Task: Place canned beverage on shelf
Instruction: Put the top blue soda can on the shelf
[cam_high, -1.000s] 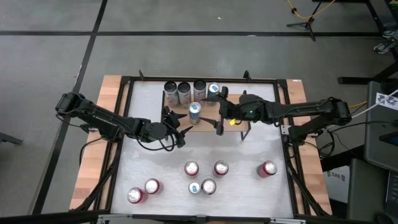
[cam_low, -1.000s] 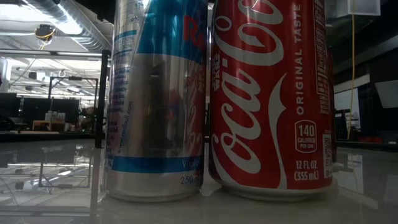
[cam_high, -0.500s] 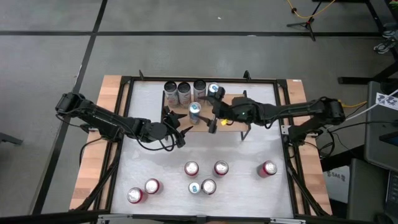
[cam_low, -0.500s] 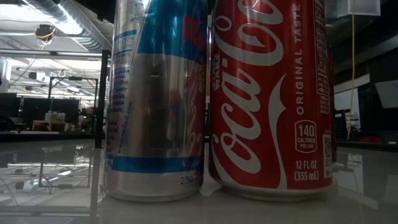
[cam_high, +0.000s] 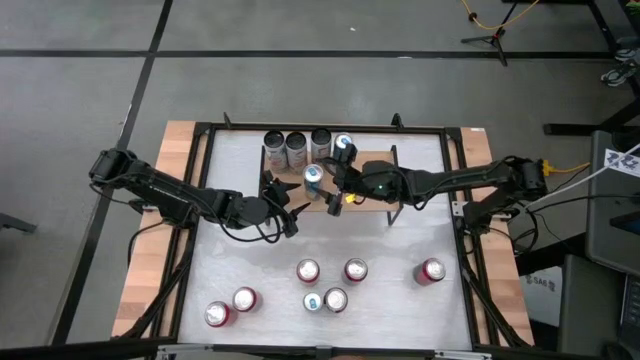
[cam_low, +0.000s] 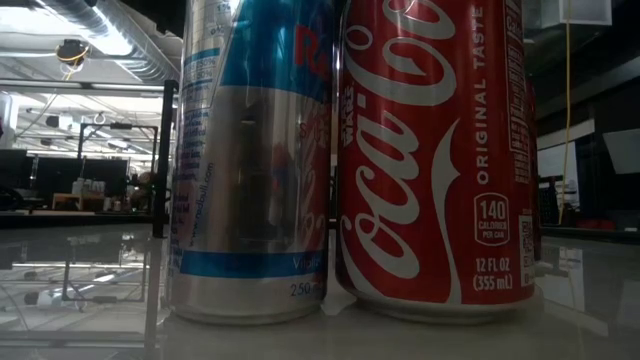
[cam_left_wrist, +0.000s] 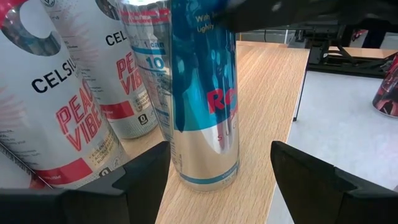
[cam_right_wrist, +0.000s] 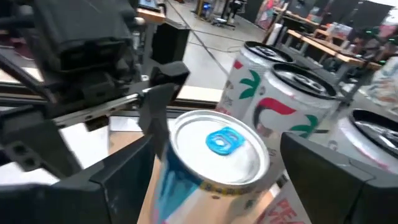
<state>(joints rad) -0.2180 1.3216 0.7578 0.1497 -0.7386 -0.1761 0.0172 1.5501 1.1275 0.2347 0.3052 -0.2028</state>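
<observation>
A blue and silver canned beverage (cam_left_wrist: 205, 106) stands upright by its base on the shelf's light wood top (cam_left_wrist: 267, 93), in front of a row of white cans (cam_left_wrist: 68, 99). My left gripper (cam_high: 290, 195) is level with the can's lower part and open, one finger on each side of its base. My right gripper (cam_right_wrist: 217, 186) comes from the table's right, slightly above. It is open, with its fingers on either side of the can's top (cam_right_wrist: 217, 146). In neither wrist view does a finger plainly touch the can (cam_high: 313, 177).
Several cans (cam_high: 297, 145) stand along the shelf's far edge. On the white table toward the near edge stand several red cans (cam_high: 355, 270) and a blue one (cam_high: 313, 301). A blue can (cam_low: 250, 160) and a red cola can (cam_low: 435, 160) fill the low view.
My right gripper has moved toward the table's left and down, along the shelf to the blue can, and its fingers now flank the can's top. The can has kept its place on the shelf.
</observation>
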